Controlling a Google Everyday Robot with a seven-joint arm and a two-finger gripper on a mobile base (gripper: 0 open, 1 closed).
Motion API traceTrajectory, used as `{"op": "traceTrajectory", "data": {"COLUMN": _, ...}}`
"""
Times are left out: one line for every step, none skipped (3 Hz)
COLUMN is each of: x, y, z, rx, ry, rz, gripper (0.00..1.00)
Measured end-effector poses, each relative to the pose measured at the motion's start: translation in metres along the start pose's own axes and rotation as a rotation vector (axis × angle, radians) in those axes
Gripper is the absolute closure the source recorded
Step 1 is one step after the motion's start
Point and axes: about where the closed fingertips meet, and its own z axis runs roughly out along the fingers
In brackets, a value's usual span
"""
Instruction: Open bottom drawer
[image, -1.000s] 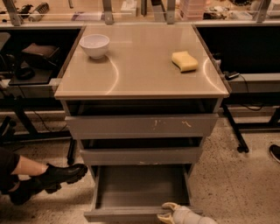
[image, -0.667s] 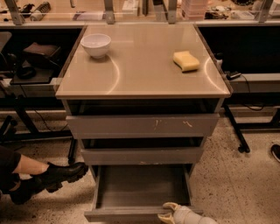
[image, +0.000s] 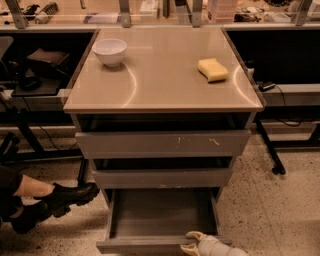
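Note:
The bottom drawer of the grey cabinet is pulled far out, and its shallow dark tray shows nothing inside. Its plain front panel runs along the lower edge of the view. My gripper, pale and cream-coloured, sits at the right part of that front panel, touching its top edge. Above it, the mid-width drawer front and the widest drawer front with pale scratch marks stand only slightly out.
A white bowl and a yellow sponge rest on the cabinet's beige top. A person's black boots lie on the speckled floor at the lower left. Dark benches with metal legs flank both sides.

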Motion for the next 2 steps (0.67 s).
{"op": "traceTrajectory", "data": {"x": 0.0000, "y": 0.0000, "z": 0.0000, "rx": 0.000, "ry": 0.000, "rz": 0.000, "gripper": 0.34}}
{"op": "traceTrajectory", "data": {"x": 0.0000, "y": 0.0001, "z": 0.0000, "rx": 0.000, "ry": 0.000, "rz": 0.000, "gripper": 0.11}}
